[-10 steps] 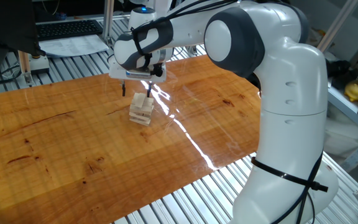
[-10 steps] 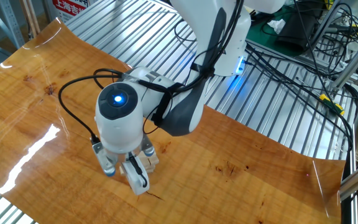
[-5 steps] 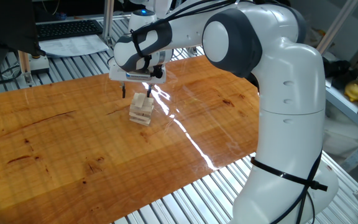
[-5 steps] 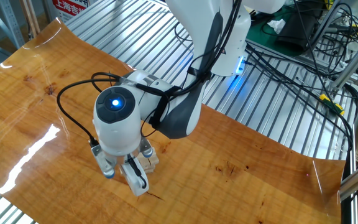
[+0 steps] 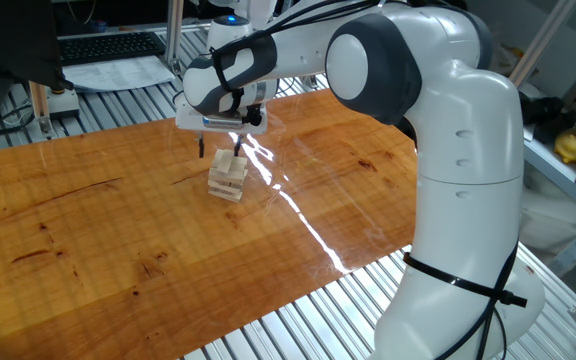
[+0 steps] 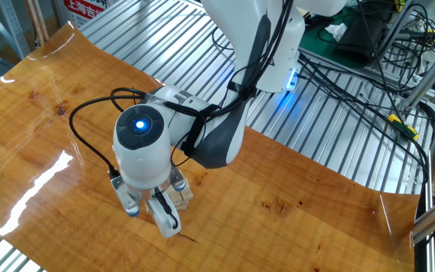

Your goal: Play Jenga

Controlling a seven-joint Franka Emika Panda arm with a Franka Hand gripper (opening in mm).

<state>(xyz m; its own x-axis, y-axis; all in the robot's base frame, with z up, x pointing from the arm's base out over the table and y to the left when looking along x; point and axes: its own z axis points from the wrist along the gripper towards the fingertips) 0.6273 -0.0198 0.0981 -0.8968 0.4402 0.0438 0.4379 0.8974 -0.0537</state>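
One small Jenga tower point(image 5: 228, 176) stands just below the pincer point(image 5: 220, 143), whose fingers are spread apart, released.

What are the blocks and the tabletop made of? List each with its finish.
Blocks: apparently bare, unpainted wood, pale and matte with no shine.
Tabletop: looks like wood or a wood-look sheet, orange-brown with dark grain streaks; its finish is glossy, since it throws bright glare. A curled corner in the other view hints at a thin sheet.
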